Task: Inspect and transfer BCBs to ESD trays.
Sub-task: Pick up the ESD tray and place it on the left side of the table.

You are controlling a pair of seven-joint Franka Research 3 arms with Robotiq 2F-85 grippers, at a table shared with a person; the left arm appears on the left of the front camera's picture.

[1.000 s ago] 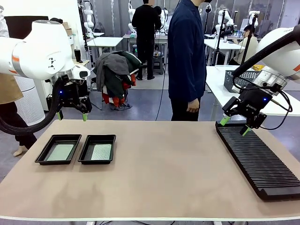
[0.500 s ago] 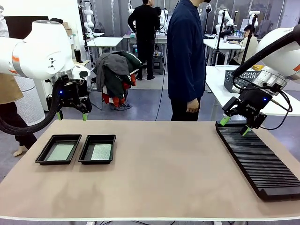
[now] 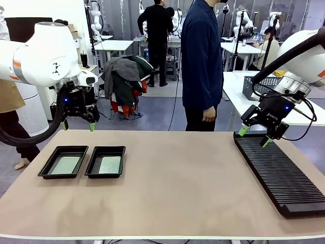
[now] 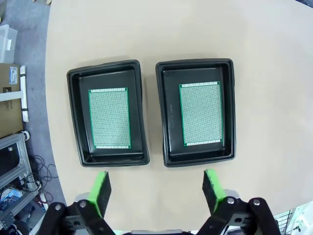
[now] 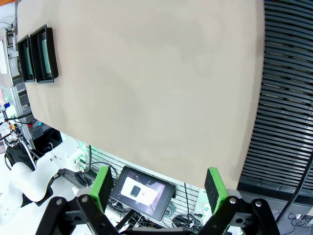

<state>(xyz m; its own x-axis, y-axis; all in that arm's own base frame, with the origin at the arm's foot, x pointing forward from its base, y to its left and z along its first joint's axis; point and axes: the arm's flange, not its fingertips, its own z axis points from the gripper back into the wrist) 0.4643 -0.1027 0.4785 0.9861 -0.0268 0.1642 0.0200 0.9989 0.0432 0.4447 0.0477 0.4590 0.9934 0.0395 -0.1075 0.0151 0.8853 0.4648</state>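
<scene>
1. Black plastic forms the two ESD trays: the left tray (image 3: 63,162) and the right tray (image 3: 105,161) lie side by side, just apart, on the left part of the tan table (image 3: 172,188).
2. Each tray is a shallow rectangle with a raised rim and rounded corners, its long axis running from the robot's side toward the far edge.
3. One BCB lies flat in each tray: the left BCB (image 4: 109,118) and the right BCB (image 4: 200,113), thin green rectangles with a fine dotted grid on pale faces.
4. Each board's long axis follows its tray's, with bare tray floor showing all round it.
5. The left claw (image 3: 77,125) hangs above the table's far left edge, behind the trays, its green pads spread wide and holding nothing.
6. The right claw (image 3: 252,136) hovers over the far end of a long black ribbed rack (image 3: 279,173) along the table's right side, jaws wide apart and empty.
7. A person in dark blue (image 3: 202,61) stands at the far side.
</scene>
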